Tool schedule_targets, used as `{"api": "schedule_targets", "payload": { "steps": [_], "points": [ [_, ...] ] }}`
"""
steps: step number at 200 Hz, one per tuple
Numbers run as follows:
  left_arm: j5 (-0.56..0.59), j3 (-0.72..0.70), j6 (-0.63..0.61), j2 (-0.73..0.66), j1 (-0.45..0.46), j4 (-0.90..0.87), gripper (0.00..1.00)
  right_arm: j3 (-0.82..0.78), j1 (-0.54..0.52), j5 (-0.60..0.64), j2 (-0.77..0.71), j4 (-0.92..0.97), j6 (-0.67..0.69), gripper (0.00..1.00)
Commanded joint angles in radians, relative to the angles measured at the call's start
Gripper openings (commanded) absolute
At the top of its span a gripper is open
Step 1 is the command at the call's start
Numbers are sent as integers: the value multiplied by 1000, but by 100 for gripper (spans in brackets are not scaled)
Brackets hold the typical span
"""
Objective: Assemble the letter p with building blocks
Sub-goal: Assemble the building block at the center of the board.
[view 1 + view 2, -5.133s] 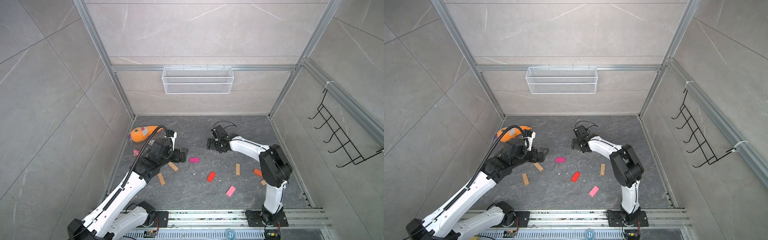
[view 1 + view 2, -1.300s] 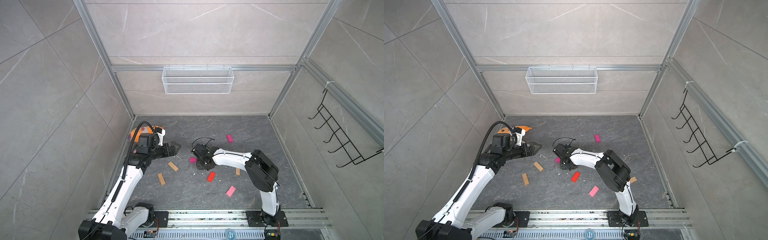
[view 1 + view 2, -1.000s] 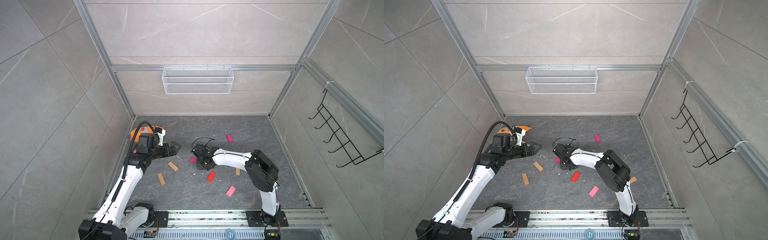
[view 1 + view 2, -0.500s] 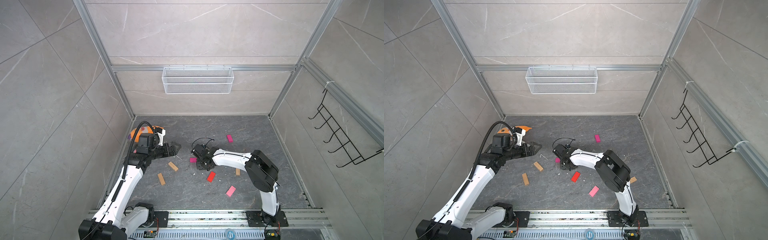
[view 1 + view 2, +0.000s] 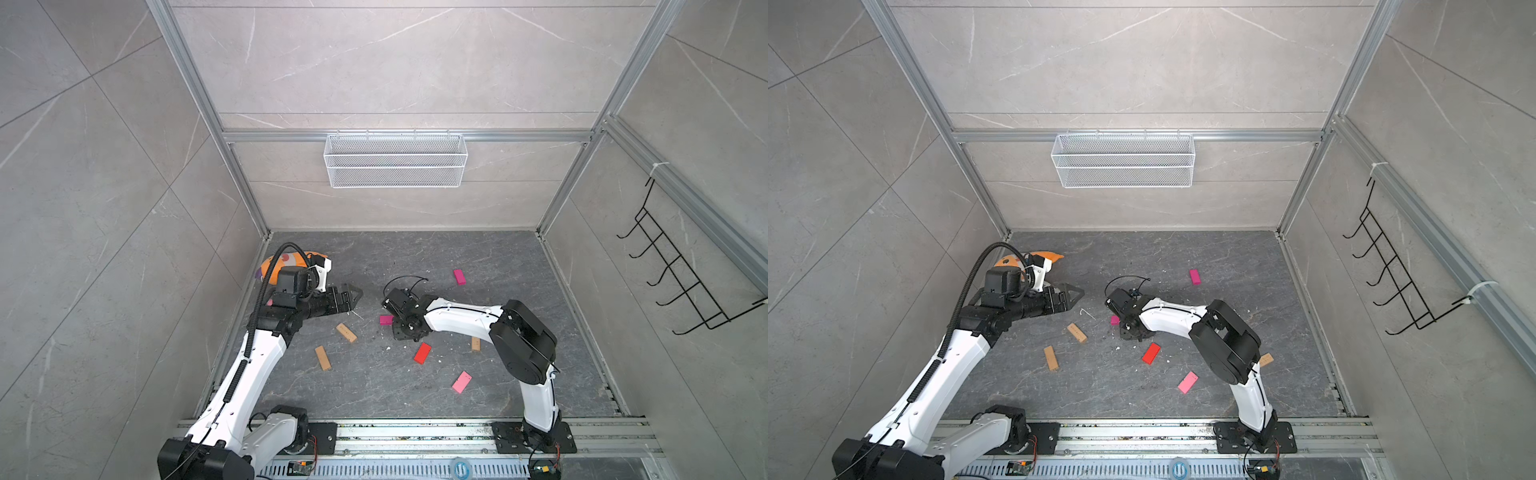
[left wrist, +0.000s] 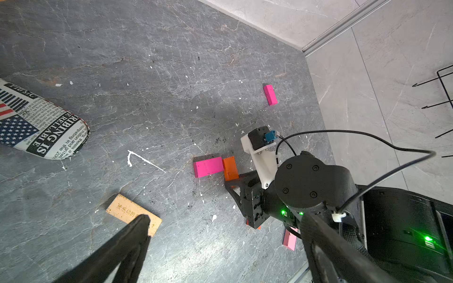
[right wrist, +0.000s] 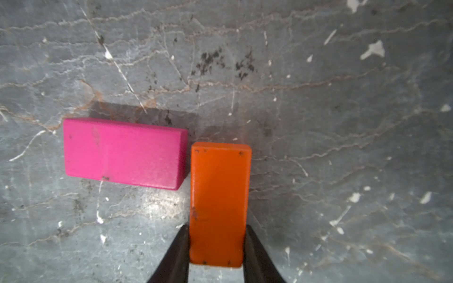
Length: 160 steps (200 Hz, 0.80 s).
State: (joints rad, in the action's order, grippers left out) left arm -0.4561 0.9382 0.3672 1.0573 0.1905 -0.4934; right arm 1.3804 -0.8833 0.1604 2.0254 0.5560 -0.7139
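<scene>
Right claw (image 7: pixel 216 230) pinches the orange brick (image 7: pixel 219 193), set just beside the magenta brick (image 7: pixel 122 153)'s end. Left claw (image 5: pixel 356 296) spread wide, empty, near a tan brick (image 5: pixel 346 332).

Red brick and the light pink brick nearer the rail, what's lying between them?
Nothing: only bare dark floor separates the red brick from the light pink brick, as both top views show.

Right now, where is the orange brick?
The right wrist view shows the orange brick gripped in the right pincer, close beside one short end of the magenta brick and at a right angle to it, near the middle of the floor.
</scene>
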Motion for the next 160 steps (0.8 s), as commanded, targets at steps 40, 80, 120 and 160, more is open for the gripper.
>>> {"api": "schedule_targets", "payload": {
  "steps": [40, 80, 120, 160],
  "points": [
    [-30, 10, 9, 1, -6, 5, 99, 27, -6, -10, 62, 17, -5, 36],
    [-30, 9, 9, 3, -6, 3, 99, 46, -6, -8, 76, 30, -8, 36],
    [-32, 8, 10, 5, -8, 5, 99, 40, -6, -12, 79, 35, -14, 36],
    [-33, 9, 11, 5, -8, 5, 99, 34, -6, -9, 74, 34, -13, 38]
  ]
}}
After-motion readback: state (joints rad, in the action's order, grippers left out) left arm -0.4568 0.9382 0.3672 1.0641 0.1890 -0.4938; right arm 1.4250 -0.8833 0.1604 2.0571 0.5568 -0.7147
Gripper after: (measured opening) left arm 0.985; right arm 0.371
